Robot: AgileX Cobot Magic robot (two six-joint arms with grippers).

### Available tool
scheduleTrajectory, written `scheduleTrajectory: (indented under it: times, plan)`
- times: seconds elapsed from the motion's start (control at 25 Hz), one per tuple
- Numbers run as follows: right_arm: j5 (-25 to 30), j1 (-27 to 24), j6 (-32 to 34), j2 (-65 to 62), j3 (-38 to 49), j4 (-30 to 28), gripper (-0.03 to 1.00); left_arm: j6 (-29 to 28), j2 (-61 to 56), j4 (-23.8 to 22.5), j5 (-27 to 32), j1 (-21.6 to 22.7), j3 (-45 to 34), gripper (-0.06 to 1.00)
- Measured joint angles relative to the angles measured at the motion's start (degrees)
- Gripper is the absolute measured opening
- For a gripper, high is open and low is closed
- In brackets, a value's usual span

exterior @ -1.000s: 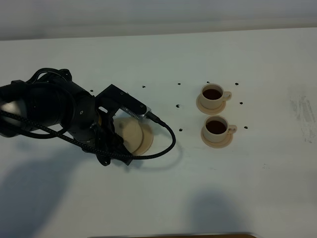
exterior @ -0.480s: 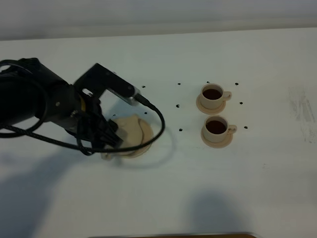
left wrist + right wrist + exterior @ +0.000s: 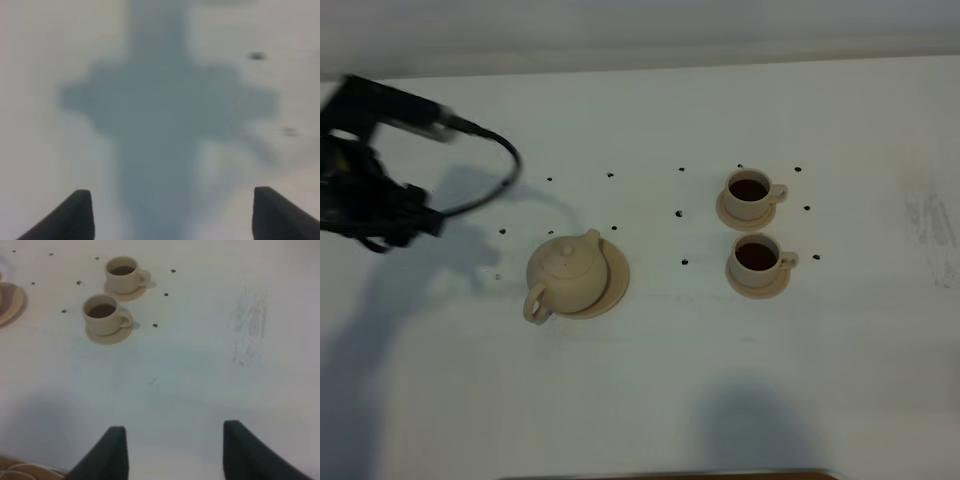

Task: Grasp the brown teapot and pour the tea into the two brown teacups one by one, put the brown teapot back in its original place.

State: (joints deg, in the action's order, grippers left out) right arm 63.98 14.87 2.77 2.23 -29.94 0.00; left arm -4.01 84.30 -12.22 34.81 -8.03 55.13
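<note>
The brown teapot (image 3: 567, 276) sits upright on its saucer plate (image 3: 613, 283), loop handle toward the near edge, spout toward the far side. To its right we see the two brown teacups (image 3: 751, 225), each on its small saucer and dark with tea, so we judge the pouring done. Our left gripper (image 3: 172, 212) hangs well apart to the teapot's left over the bare table (image 3: 650, 400), jaws spread wide and empty. Our right gripper (image 3: 173, 452) is likewise spread, holding nothing. The left arm remains the nearer one.
</note>
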Motion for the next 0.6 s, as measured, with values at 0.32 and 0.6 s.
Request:
scheduleTrajectory:
  times: [0.32,0.6]
  plan:
    - [0.0,0.0,0.0,0.0,0.0,0.0,0.44,-1.4,-18.9,-0.2,3.0,13.9,-4.3,0.63]
    - [0.0,0.0,0.0,0.0,0.0,0.0,0.44,2.2,-38.6,6.2,12.4,17.8,-12.0,0.63]
